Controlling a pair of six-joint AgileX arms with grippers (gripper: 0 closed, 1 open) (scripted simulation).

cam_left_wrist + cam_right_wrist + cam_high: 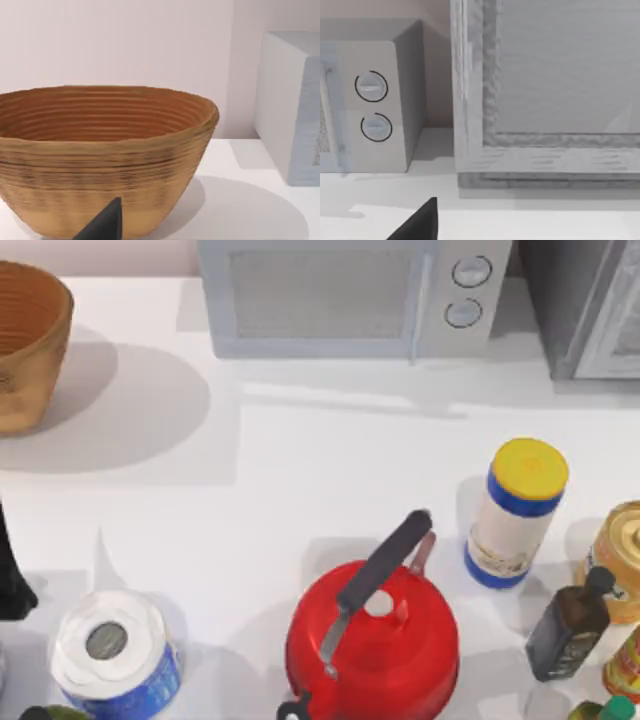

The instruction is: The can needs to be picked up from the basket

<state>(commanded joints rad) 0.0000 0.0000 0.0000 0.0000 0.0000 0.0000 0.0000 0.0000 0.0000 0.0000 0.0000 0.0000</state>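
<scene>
The basket (25,345) is standing at the far left of the table (330,470). The can is being hidden by the basket's wall and is judged to be lying low inside, below the thick rim. The left gripper (102,225) is being held low in front of the basket, facing its outer wall, near it but not touching. Whether it is released or clenched cannot be told. The right gripper (420,222) is being pointed toward the grey cabinet right of the microwave, well apart from the basket. Its state cannot be told either, and that arm is judged to be idle.

The step in hand is judged to be the approach. From this height only the outer wall is being faced, so the left gripper is best raised above the rim and carried over the opening before anything else. It should be turned downward and opened wide before any descent. The descent should be centred on the can once it is being seen, well off the sloping ribbed wall. A brush against the rim is likely to push the basket along. After closing on the can's side, a straight lift is advised until the rim is cleared.
</scene>
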